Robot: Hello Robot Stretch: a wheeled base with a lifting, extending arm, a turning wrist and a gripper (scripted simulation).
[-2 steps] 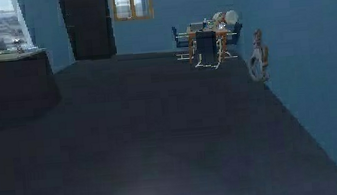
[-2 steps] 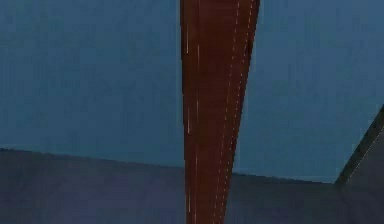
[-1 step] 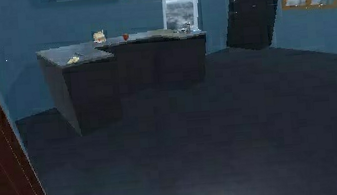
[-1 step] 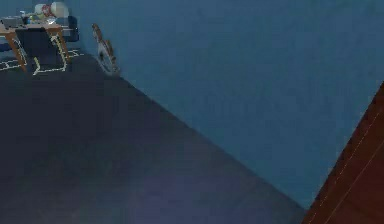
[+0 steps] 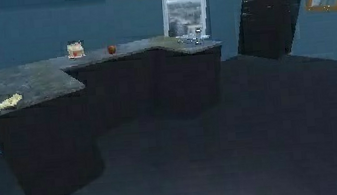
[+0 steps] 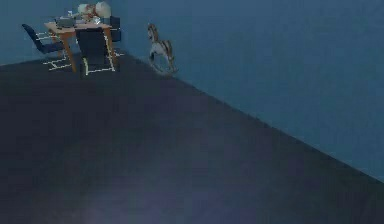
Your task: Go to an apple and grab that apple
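Forward view: we noted an L-shaped dark table (image 5: 35, 84) with a speckled top. The apple (image 5: 111, 50), small and red, sat on the table's back run, about midway along it. Near it, toward the back left corner, stood a pale boxy item (image 5: 76, 51). A yellowish object (image 5: 9, 101) lay near the table's near left end. Small metallic items (image 5: 197, 38) stood at the far right end, in front of a window (image 5: 184, 6). A tall dark cabinet (image 5: 271, 17) stood beyond.

Arm side view: a dining set (image 6: 78, 35) with blue chairs and a rocking-horse-like figure (image 6: 160, 50) stood by the blue wall (image 6: 280, 60).

Claw state: we could not tell.
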